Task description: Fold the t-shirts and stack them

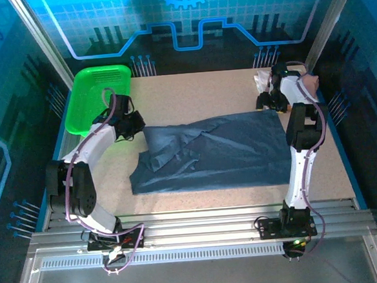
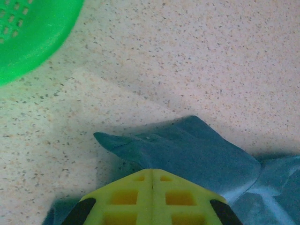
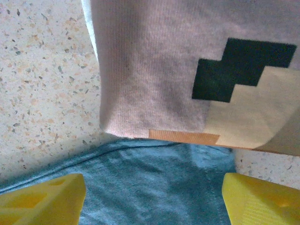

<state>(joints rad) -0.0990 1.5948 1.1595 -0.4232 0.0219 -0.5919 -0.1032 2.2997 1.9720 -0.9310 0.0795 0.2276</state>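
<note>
Slate-blue t-shirt corner lies between the right tool's parted jaws.

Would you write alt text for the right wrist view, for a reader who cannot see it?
A pink shirt with a stepped dark-and-white print lies on a speckled table, its lower edge meeting a blue shirt. The right hand hangs open over the blue shirt, yellow fingers at the bottom corners.

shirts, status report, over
Left gripper shut at corner of blue shirt. Right gripper open above its other corner, by pink shirt. Blue shirt spread, unfolded. Basket off to the side.
</note>
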